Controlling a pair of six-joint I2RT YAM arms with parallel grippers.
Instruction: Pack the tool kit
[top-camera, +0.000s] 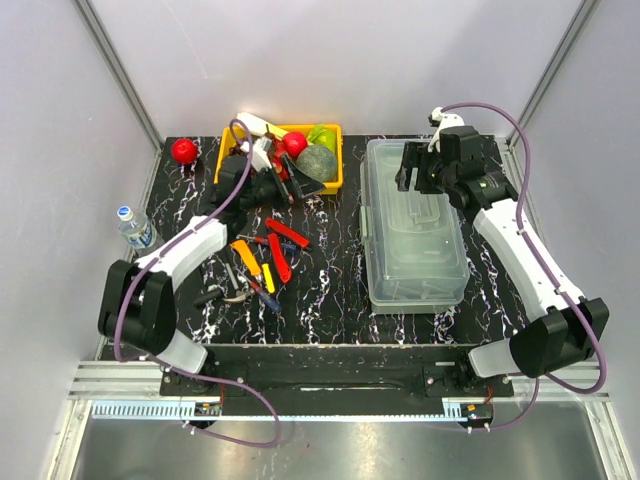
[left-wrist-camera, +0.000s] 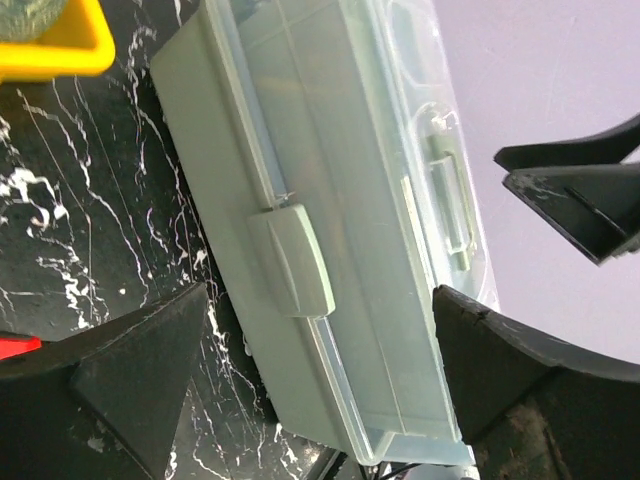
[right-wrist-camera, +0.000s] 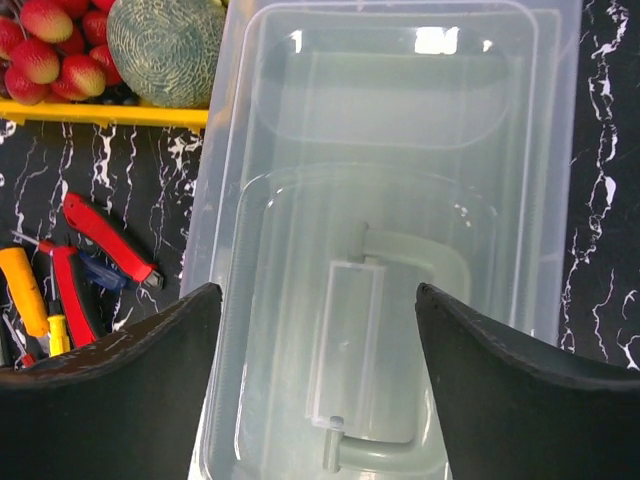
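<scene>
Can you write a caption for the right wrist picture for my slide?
The right gripper, jaws wide, poised above the closed toolbox, hand tools lying beside it.

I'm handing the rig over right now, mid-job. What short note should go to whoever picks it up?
Left gripper: open, empty, facing the latch side of the toolbox.
Right gripper: open, empty, above the lid handle.
Toolbox: lid shut, right of centre on the table.
Hand tools: loose on the table, left of the toolbox.
Done: nothing visibly packed.
Left: open the lid, load the tools, close it.
</scene>
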